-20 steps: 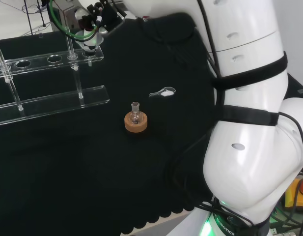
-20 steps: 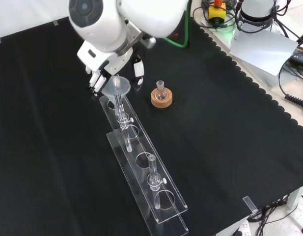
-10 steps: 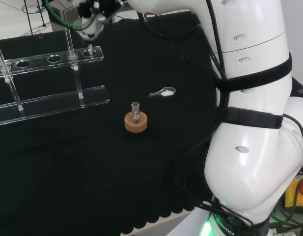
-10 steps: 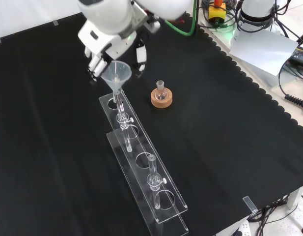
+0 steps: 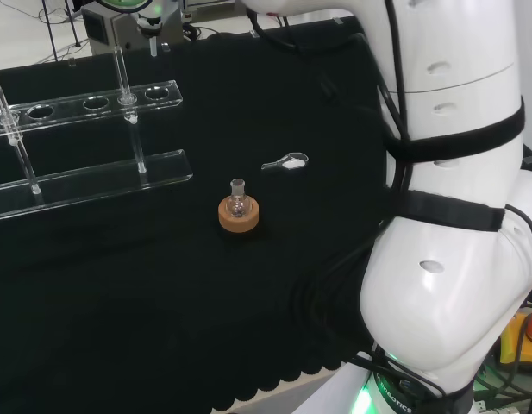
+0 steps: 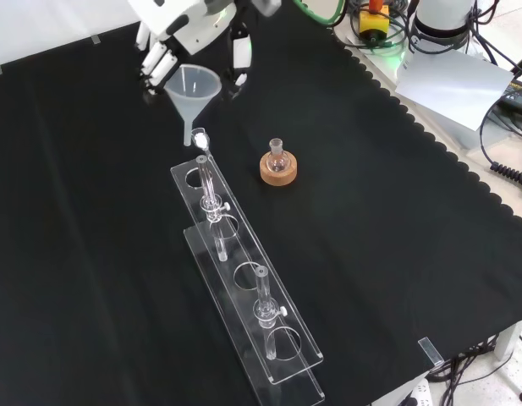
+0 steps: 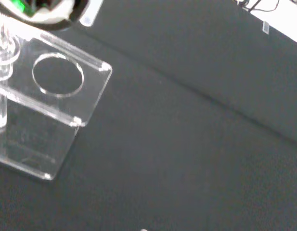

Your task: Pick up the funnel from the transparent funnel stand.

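In the front view, the far left of the black cloth [image 6: 91, 254] lies bare, and just right of that, near the top edge, the hand [image 6: 172, 38] comes in with its fingers [image 6: 151, 61] curled round the rim of the funnel [image 6: 193, 91] on one side and the thumb on the other, so the funnel is pinched at its wide mouth. The funnel hangs upright in the air, its stem tip above and clear of the far end of the transparent funnel stand [image 6: 244, 288], not touching it. The stand runs from just below the funnel toward the near right of the view as two stacked clear plates with round holes; two upright clear posts with small side pegs rise from it (one close under the funnel stem, one nearer the camera), and the first post stands just beside the stem's tip. To the right of the stand, well apart from it, a small glass flask [image 6: 277, 156] sits upright in a cork ring [image 6: 277, 170]. In the head view a small clear spoon [image 5: 285, 161] holding something white lies on the cloth to the right of the flask and ring, near but not touching them. Farther right in the front view, off the scalloped cloth edge, lie a grey sheet [image 6: 451, 80] and cables [image 6: 506, 169].
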